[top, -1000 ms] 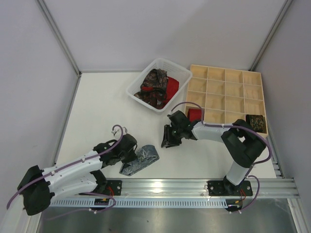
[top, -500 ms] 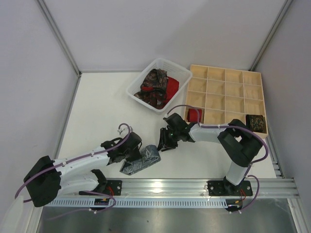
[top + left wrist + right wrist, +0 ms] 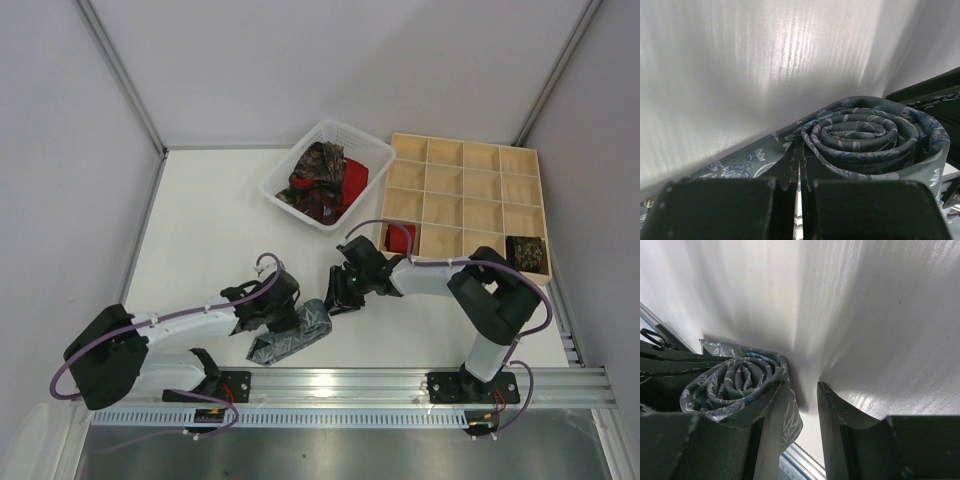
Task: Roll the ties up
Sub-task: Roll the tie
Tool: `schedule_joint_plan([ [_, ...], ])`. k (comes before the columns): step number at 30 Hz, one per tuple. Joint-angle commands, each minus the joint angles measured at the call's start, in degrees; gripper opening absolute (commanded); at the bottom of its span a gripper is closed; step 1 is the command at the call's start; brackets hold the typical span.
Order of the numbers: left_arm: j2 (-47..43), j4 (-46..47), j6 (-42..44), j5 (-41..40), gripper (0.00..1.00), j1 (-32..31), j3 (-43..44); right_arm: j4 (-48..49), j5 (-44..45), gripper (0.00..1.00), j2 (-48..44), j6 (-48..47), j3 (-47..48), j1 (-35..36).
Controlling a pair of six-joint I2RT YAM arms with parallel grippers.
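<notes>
- Workpiece: grey patterned fabric necktie (image 3: 288,338), lying on the white table (image 3: 200,230) near its front edge, between the two grippers. One end is wound into a tight spiral roll (image 3: 864,134). The rest runs out flat toward the front rail.
- Left gripper (image 3: 800,182): low on the table at the roll's left side. Its fingers are clenched to a thin slit, and a fold of the tie's flat tail is caught at the tips.
- Right gripper (image 3: 797,407): released, with bare table showing between its fingers. The roll rests against its left finger (image 3: 705,445), and a loose outer layer hangs over that finger's inner face. The other finger stands apart from the fabric.
- White plastic slatted basket (image 3: 272,187): at the far side of the table. It holds a loose dark paisley tie (image 3: 315,180) and a plain red tie (image 3: 355,178), heaped together.
- Wooden grid tray (image 3: 463,168): just beside the basket on its right. A red roll (image 3: 402,237) sits in the near-left compartment and a dark patterned roll (image 3: 526,250) in the near-right compartment.
- Contact between the two grippers — cannot be determined from the overhead view. They are close together at the roll.
</notes>
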Motion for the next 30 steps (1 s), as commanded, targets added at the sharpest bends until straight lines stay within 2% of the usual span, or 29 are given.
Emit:
schedule_joint_plan([
  [1, -0.1, 4.64, 0.92, 1.98, 0.0, -0.32, 1.46, -0.96, 1.34, 0.38, -0.8, -0.11, -0.87, 0.28],
  [5, -1.41, 0.37, 1.36, -0.3, 0.0, -0.23, 2.42, -3.76, 2.91, 0.42, -1.5, -1.77, 0.62, 0.37],
  [10, -8.0, -3.17, 1.88, -2.15, 0.0, -0.14, 0.23, -9.39, 7.93, 0.67, -5.63, -6.33, 0.63, -2.26],
  [18, -14.6, -5.9, 0.56, -2.15, 0.01, -0.14, -2.67, -10.55, 5.39, 0.99, -12.48, -9.86, -0.34, -5.96],
  [26, -19.61, -9.59, 0.12, -3.38, 0.01, 0.12, -2.76, 6.3, -1.03, 1.0, -19.08, -5.47, -9.2, -5.96],
  [30, -20.93, -4.69, 2.93, -0.67, 0.0, 1.43, -2.06, 9.94, -0.6, 1.0, -22.06, -2.74, -11.85, -6.4],
])
